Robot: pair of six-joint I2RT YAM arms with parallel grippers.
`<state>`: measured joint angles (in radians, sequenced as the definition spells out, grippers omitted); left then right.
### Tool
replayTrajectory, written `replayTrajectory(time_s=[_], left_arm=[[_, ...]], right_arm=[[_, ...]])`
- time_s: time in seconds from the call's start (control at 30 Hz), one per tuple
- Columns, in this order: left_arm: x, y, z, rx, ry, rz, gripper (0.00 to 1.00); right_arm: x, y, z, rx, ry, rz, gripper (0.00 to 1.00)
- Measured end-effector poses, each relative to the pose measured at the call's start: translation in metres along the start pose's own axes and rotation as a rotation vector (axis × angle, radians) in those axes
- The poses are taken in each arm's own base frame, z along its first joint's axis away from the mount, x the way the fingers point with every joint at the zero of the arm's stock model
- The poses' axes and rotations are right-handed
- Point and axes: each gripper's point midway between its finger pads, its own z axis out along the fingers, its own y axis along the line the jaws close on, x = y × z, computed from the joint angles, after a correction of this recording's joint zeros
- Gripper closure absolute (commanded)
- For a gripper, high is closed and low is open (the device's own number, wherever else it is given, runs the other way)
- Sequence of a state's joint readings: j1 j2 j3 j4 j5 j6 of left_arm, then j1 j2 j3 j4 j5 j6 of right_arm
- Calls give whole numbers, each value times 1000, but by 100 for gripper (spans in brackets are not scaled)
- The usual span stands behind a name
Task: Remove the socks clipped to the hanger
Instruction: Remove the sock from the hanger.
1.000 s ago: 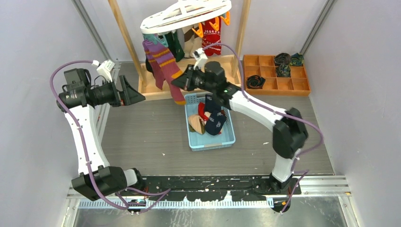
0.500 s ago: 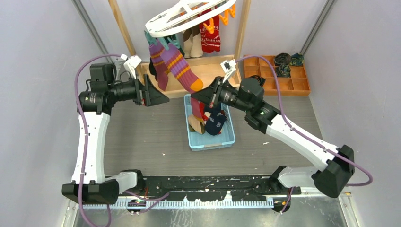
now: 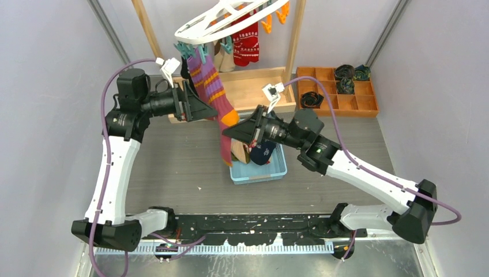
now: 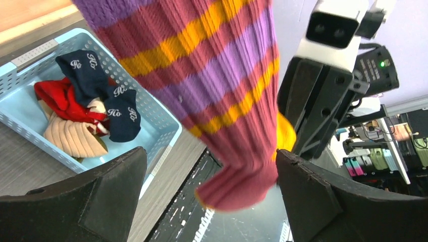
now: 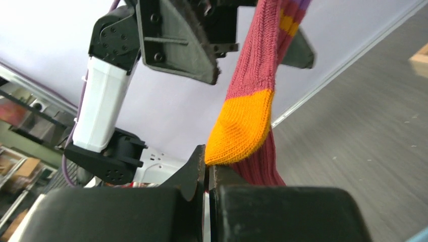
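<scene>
1. The striped sock (image 3: pixel 210 86), banded purple, maroon and orange, hangs from a teal clip (image 3: pixel 187 51) at the low left end of the hanger (image 3: pixel 230 16). Its long axis runs cuff-up, slanting down and right toward the basket, and ends in an orange toe (image 3: pixel 229 118).
2. A second maroon length (image 3: pixel 225 151) hangs just behind it and reaches lower, over the left rim of the blue basket (image 3: pixel 271 171).
3. My right gripper (image 3: pixel 226 133) has its jaws pressed to a thin seam. On its wrist camera the orange toe meets that seam right at the tips, so I read it as pinched there.
4. My left gripper (image 3: pixel 202 107) is spread wide and holds nothing; the sock's middle hangs between its fingers.
5. The two grippers face each other closely, with only the sock between them.
6. The hanger tilts, right end higher, between the posts of the wooden rack (image 3: pixel 297 40). A red-and-white sock (image 3: pixel 247 43) and orange clips (image 3: pixel 274 20) sit toward that higher end.
7. The basket holds navy socks (image 4: pixel 108 101), with something red and something beige under them.
8. Bare grey tabletop (image 3: pixel 173 167) lies left of the basket. An orange divided tray (image 3: pixel 346 104) with rolled dark socks (image 3: pixel 345 72) stands to the right, against the wall.
</scene>
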<state>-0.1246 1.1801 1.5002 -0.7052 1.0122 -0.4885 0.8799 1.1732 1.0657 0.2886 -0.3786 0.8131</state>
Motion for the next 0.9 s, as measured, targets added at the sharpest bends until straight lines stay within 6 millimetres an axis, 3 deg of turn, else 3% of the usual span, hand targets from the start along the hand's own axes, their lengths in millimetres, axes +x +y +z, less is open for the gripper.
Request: replayTrajectory(time_s=[0.2, 0.4, 0.5, 0.63, 0.7, 0.83, 0.9], left_arm=[[5, 8, 4, 0, 3, -37, 0], [3, 8, 5, 3, -12, -39, 9], [-2, 5, 4, 9, -32, -17, 22], [-9, 2, 5, 20, -55, 2, 47], [-12, 1, 5, 20, -66, 9, 64], [-18, 2, 4, 2, -87, 22, 84], [-21, 2, 4, -10, -98, 35, 91]], right_arm=[[29, 11, 21, -55, 54, 60, 99], [35, 14, 29, -70, 49, 83, 99], [33, 14, 31, -72, 33, 92, 99], [27, 14, 33, -67, 3, 90, 99], [25, 12, 33, -57, -8, 91, 99], [23, 9, 34, -38, -22, 92, 98], [23, 6, 34, -23, -25, 92, 84]])
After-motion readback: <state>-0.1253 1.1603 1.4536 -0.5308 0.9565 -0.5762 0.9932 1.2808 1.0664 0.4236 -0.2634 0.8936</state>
